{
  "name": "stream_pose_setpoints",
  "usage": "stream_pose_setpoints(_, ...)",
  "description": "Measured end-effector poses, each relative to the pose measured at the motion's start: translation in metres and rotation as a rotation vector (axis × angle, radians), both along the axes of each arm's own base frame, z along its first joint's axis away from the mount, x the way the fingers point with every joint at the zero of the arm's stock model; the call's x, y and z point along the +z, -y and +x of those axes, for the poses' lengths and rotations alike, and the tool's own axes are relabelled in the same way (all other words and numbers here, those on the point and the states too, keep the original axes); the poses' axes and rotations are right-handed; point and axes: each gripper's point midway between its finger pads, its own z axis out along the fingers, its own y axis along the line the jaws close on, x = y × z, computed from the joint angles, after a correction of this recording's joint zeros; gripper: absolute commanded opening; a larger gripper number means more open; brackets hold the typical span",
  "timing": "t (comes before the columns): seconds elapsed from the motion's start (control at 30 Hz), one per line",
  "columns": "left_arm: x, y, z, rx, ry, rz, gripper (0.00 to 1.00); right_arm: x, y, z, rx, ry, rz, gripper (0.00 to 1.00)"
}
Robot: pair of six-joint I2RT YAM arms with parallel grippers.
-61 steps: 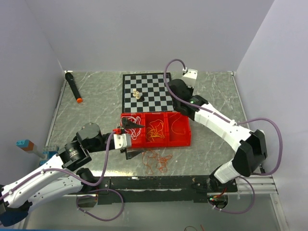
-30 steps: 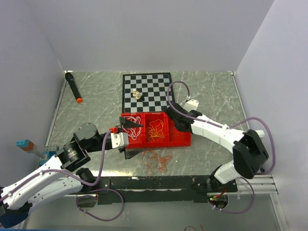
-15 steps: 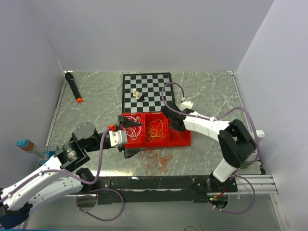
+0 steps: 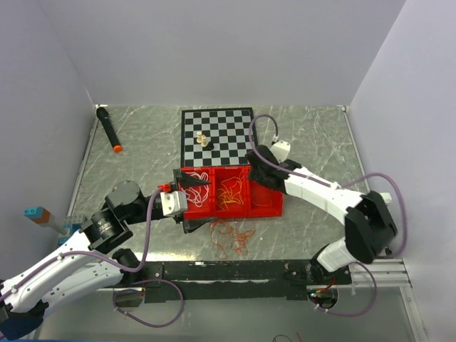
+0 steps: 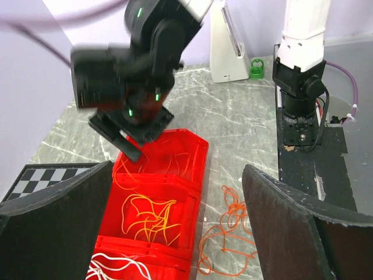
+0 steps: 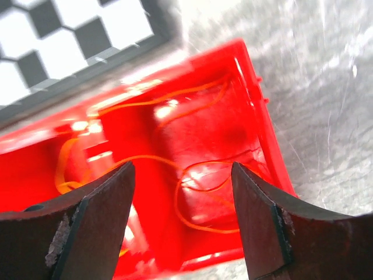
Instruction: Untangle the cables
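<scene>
Mostly sorted. White cables (image 4: 200,187) sit in the red bin's (image 4: 267,210) left compartment, yellow-orange cables (image 4: 229,194) in the middle, red-orange strands (image 6: 204,175) on the right. Red-orange tangle (image 4: 231,239) lies loose on the bench (image 4: 128,178) in front of the bin, not yet done. Left gripper (image 5: 178,175) jaws spread, empty. Right gripper (image 6: 180,175) jaws spread over the right compartment, pinching nothing.

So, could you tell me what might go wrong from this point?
The open right tool hangs low over the end compartment of the red tray, straddling an orange cable; lifting away could snag it. The red-orange tangle on the table looks knotted, so pulling one strand may drag the whole pile.
</scene>
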Motion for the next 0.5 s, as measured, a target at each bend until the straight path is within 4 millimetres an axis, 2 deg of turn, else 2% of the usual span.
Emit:
stream_pose_setpoints(0.13,0.002,0.0,0.0,0.001,0.002,-0.003,0.96,0.035,-0.002,0.002,0.038,0.092,0.058,0.73)
stream_pose_setpoints(0.2,0.001,0.0,0.001,0.002,0.001,-0.002,0.97,0.045,-0.002,0.001,0.051,0.119,0.074,0.72)
stream_pose_setpoints(0.3,0.001,-0.001,0.001,0.002,0.001,-0.002,0.97,0.048,0.001,-0.004,0.065,0.134,0.08,0.71)
stream_pose_setpoints(0.4,0.001,-0.001,0.001,0.003,0.002,-0.002,0.97,0.044,0.001,-0.009,0.094,0.131,0.086,0.75)
stream_pose_setpoints(0.5,0.001,-0.001,0.001,0.003,0.002,-0.002,0.97,0.045,-0.009,-0.011,0.167,0.139,0.103,0.78)
